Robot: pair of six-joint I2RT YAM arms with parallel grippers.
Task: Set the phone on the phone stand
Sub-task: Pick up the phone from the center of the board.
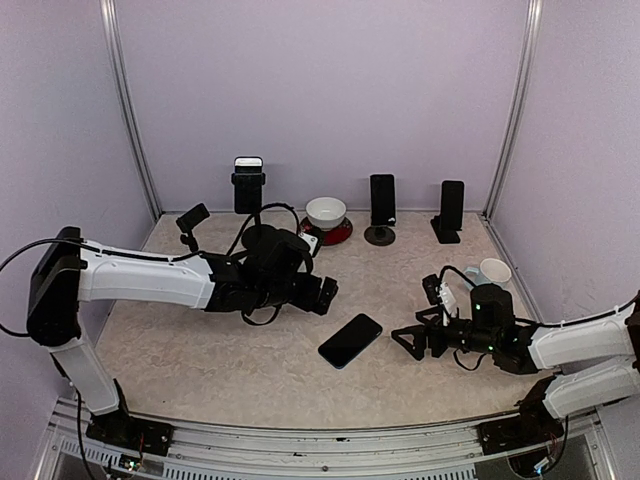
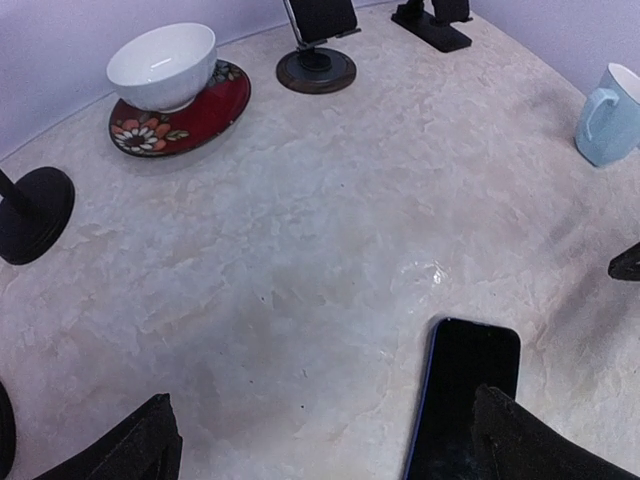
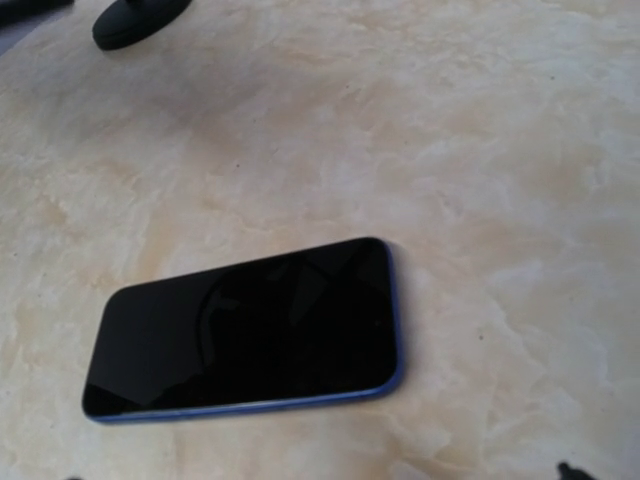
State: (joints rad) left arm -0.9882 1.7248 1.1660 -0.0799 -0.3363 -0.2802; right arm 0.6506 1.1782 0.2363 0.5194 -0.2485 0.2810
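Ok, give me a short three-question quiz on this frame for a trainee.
1. True or false: the phone lies flat on the table.
2. The bowl sits on: A) a red plate; B) a tray; C) a book.
3. Fill in: the left gripper and right gripper both stand ___.
Key: 1 true; 2 A; 3 open.
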